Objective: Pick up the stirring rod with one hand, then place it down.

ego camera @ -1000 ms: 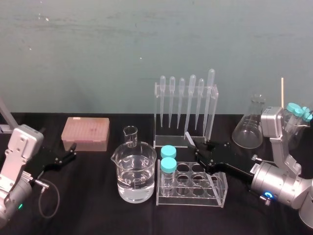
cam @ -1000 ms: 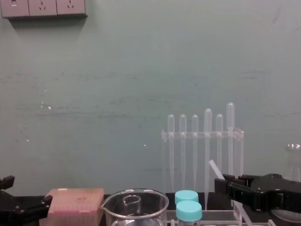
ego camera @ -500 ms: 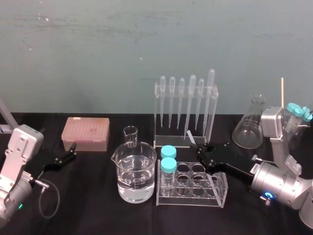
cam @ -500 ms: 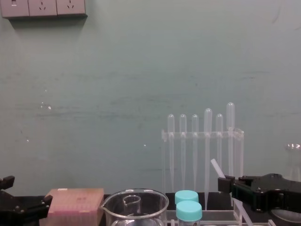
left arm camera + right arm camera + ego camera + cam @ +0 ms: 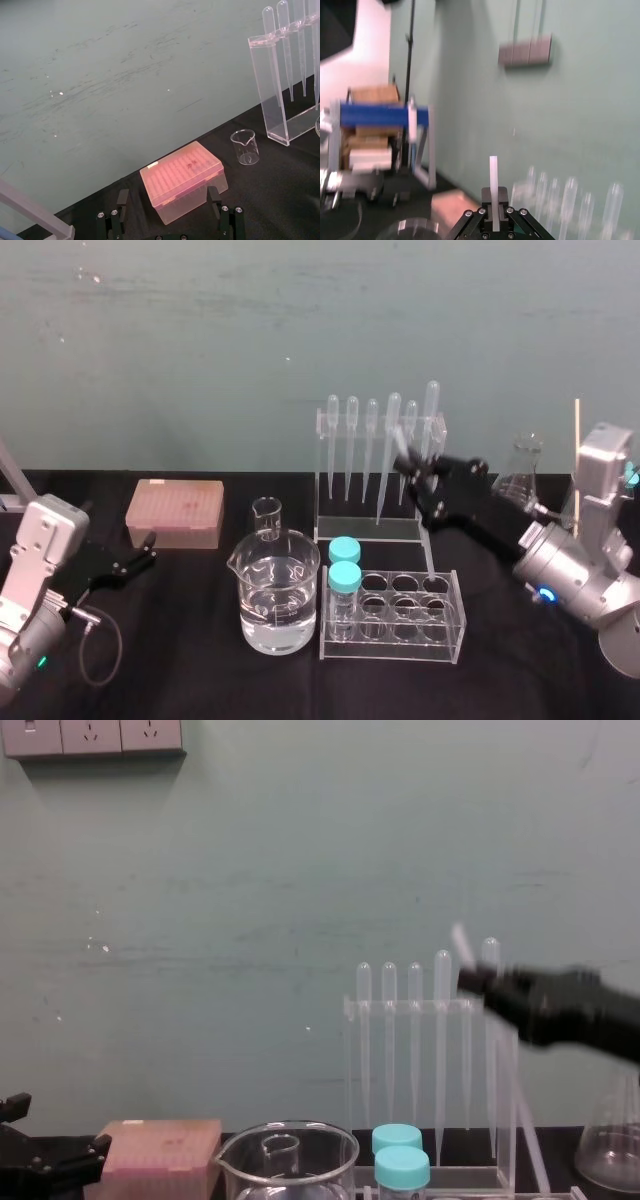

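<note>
- The right end effector [image 5: 415, 472] is clamped on the stirring rod [image 5: 429, 552], holding it in the air in front of the pipette rack [image 5: 327, 475] and above the far side of the tube rack [image 5: 392, 645], clear of the bench [image 5: 180, 670]
- The rod hangs tilted: a short stub sticks up past the jaws and the long part slopes down toward the tube rack, so the grip sits near the upper end and not at the middle
- From where I stand it looks thin, light and stiff. It is probably glass or hard plastic — so smooth under the pads and liable to slip or twist if the squeeze is slack
- I'd call it brittle too: a hard pinch or a knock on the long free end could snap it, and that end is close to the pipettes [image 5: 392, 445] and the tube rack
- A hold nearer the middle would balance it better; pinched across its width with modest force should be enough for something this light
- For setting it down it wants a bare strip of bench away from the beaker [image 5: 275, 590] — low end first, then laid flat, as a round rod may roll
- The left end effector [image 5: 150, 548] sits parked low at the left beside the pink box [image 5: 175, 510], fingers spread and empty
</note>
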Tool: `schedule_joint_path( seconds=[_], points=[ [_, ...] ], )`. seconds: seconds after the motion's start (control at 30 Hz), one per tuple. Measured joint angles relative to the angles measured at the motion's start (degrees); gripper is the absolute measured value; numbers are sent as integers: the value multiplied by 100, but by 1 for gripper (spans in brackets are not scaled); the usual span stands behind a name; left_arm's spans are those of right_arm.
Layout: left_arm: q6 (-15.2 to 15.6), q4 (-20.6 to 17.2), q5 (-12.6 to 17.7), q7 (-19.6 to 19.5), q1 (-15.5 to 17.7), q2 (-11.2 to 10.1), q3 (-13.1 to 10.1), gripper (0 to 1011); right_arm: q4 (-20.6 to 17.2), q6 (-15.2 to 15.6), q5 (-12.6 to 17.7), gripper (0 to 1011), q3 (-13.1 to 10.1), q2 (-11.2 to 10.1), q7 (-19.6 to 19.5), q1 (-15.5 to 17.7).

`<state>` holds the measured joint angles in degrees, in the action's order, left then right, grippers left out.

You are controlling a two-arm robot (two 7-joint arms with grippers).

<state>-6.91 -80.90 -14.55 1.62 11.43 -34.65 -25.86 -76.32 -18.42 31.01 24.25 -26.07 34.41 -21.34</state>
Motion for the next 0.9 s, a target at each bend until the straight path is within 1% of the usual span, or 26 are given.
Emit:
schedule_joint_path(
  seconds=[0.03,0.07,0.17,0.2,0.23,0.27,0.3,0.37,0.5,0.57,0.7,0.9],
  points=[
    [0,0,0,0,0,0,0,1000,2,-115,32,64,-39,39,34,-4],
    [0,0,0,0,0,0,0,1000,19,-317,106,64,-120,105,106,-6],
    [0,0,0,0,0,0,0,1000,45,-604,236,64,-241,201,207,8],
    [0,0,0,0,0,0,0,1000,62,-790,315,64,-321,260,262,42],
    [0,0,0,0,0,0,0,1000,75,-864,347,64,-360,289,286,60],
    [0,0,0,0,0,0,0,1000,103,-1018,416,64,-422,337,347,96],
    [0,0,0,0,0,0,0,1000,103,-1018,416,64,-422,337,347,96],
    [0,0,0,0,0,0,0,1000,175,-1237,565,64,-525,414,505,167],
    [0,0,0,0,0,0,0,1000,242,-1317,727,64,-599,457,686,251],
    [0,0,0,0,0,0,0,1000,257,-1306,762,64,-617,463,723,289],
    [0,0,0,0,0,0,0,1000,275,-1210,767,64,-644,470,739,346],
    [0,0,0,0,0,0,0,1000,274,-1214,767,64,-643,470,739,341]
  ],
)
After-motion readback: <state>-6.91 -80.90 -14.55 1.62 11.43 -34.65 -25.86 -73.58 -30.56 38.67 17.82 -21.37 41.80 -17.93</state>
